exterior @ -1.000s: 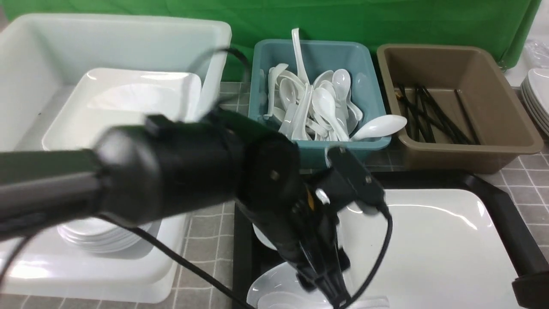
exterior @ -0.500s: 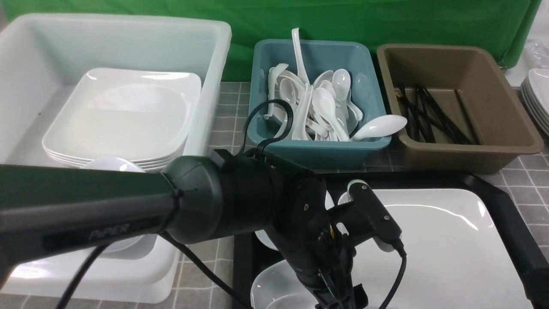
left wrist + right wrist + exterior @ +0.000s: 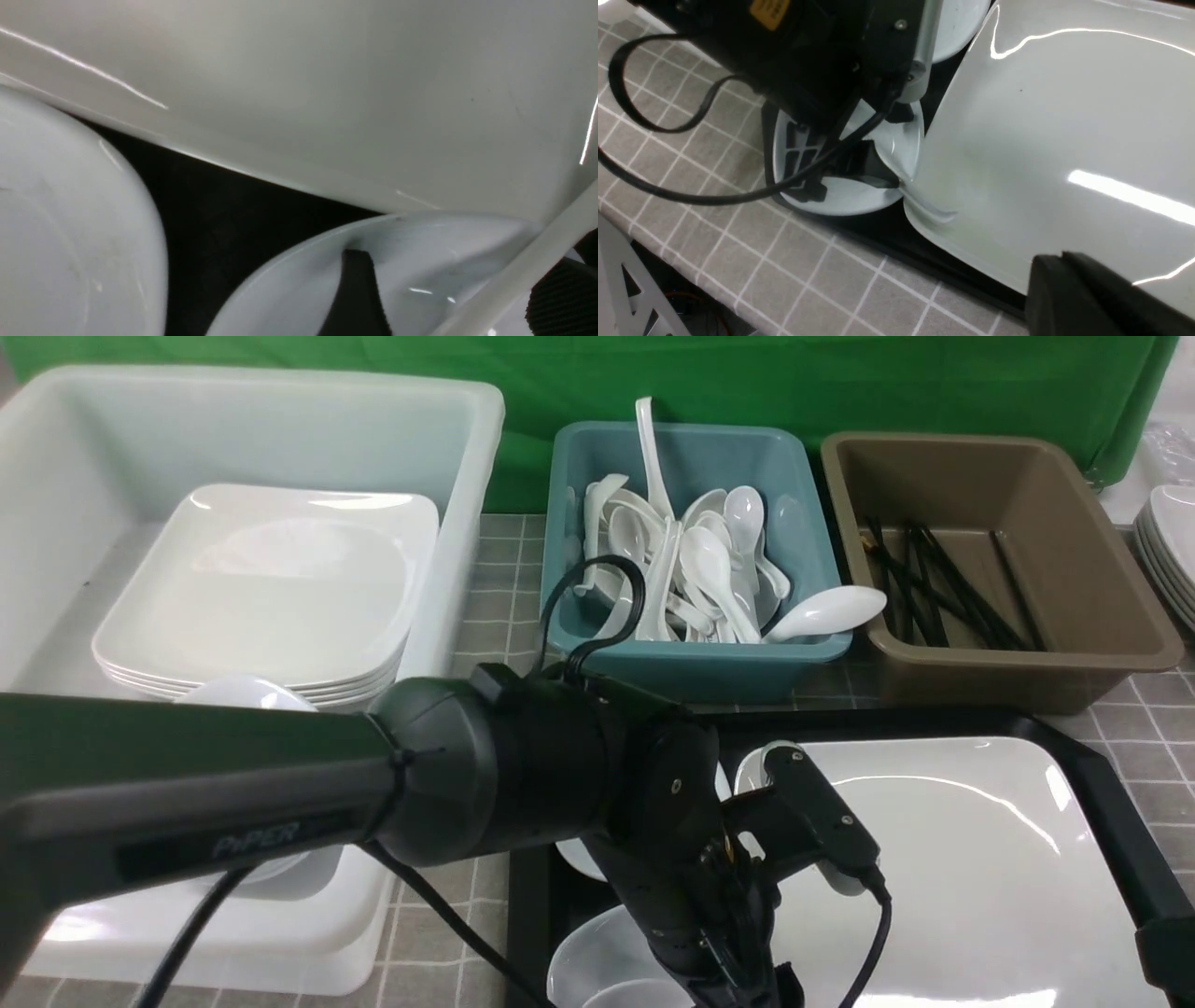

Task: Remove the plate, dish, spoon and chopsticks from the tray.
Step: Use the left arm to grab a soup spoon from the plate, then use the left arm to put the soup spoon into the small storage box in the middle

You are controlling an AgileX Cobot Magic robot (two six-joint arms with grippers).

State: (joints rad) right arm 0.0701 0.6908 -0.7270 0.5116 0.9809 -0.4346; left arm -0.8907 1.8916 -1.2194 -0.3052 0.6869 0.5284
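Note:
The large white plate [image 3: 952, 859] fills most of the black tray [image 3: 1106, 793]. My right gripper [image 3: 1167, 961] sits at the plate's near right corner, fingers pressed together well above its rim [image 3: 1064, 261]. A small white dish [image 3: 583, 971] lies on the tray's near left, touching the plate's corner [image 3: 915, 205]. My left gripper [image 3: 738, 989] reaches down into this dish, open, one finger [image 3: 355, 289] on each side of a spoon's handle. A second dish [image 3: 571, 859] lies just behind, partly hidden by the arm. The spoon lies in the near dish, its handle over the plate; no chopsticks show on the tray.
My left forearm [image 3: 280, 803] crosses the scene low, over a white tub [image 3: 457, 448] that holds stacked plates [image 3: 271, 588]. Behind the tray stand a teal bin [image 3: 691, 658] of spoons and a brown bin [image 3: 1018, 681] of chopsticks. More plates [image 3: 1167, 541] are stacked far right.
My left arm swung down and settled, its gripper dropping into the near dish. The plate's far edge has shifted slightly away and to the right. The right gripper has barely moved.

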